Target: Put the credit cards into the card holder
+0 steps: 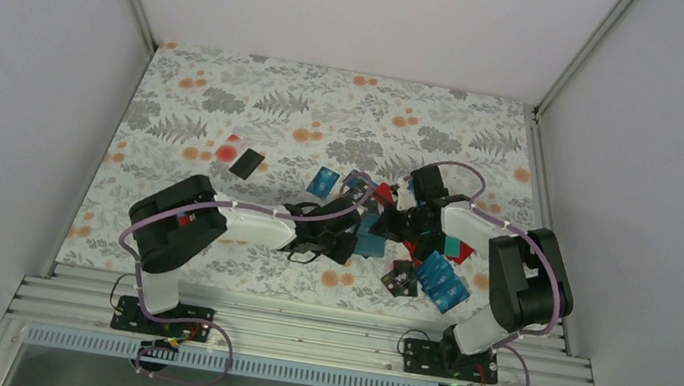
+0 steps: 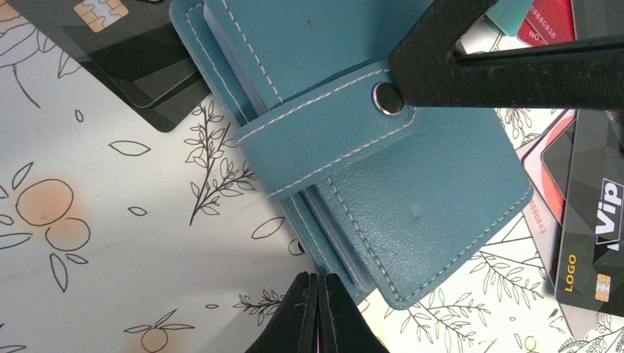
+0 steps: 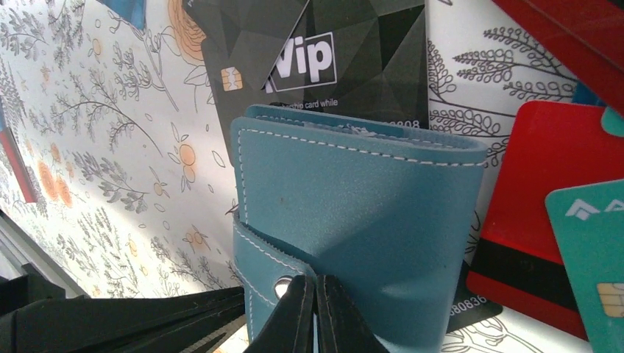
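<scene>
Touching card holder [image 2: 434, 198] strap [image 2: 324, 140]: right claw [image 3: 310, 294] | left claw [image 2: 318, 294] beside edge

One card holder [image 2: 441, 191], roughly twenty credit cards [image 1: 323, 182].

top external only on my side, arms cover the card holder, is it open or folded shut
Observer: Folded. In the left wrist view the card holder lies closed, its strap across the cover.
Operator: where's the right gripper then
Observer: The right gripper has its fingertips together at the strap's end, by the snap; whether it pinches the strap is unclear.
Operator: and the left one
Observer: The left gripper is shut too, right by the holder's edge where the strap wraps round.
</scene>
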`<action>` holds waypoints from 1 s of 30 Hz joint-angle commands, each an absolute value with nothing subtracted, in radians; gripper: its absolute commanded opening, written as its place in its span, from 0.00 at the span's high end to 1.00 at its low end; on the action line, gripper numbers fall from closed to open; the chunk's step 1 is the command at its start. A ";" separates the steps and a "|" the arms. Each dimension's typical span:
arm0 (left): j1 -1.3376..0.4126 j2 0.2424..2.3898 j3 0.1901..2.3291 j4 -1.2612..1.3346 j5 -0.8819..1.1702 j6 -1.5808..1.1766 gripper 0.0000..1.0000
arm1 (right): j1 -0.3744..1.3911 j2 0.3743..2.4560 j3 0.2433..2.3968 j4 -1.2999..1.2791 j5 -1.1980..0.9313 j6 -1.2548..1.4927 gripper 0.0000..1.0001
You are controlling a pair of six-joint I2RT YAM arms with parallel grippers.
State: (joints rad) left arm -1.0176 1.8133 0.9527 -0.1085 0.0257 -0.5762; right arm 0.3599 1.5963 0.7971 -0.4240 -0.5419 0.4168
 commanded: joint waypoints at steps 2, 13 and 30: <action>-1.023 1.809 0.980 -0.132 0.010 -0.569 0.98 | 0.369 1.628 0.784 -0.412 -0.489 0.407 0.96; -0.952 1.753 1.074 -0.138 0.058 -0.547 0.98 | 0.370 1.623 0.756 -0.393 -0.493 0.410 0.96; -0.939 1.937 1.125 -0.073 0.137 -0.533 0.98 | 0.371 1.623 0.754 -0.391 -0.496 0.411 0.96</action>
State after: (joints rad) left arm -0.9424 1.8816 1.1557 -0.1165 0.1116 -0.5316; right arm 0.3603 1.6062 0.7780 -0.3820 -0.5465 0.4171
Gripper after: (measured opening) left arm 0.025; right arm 0.043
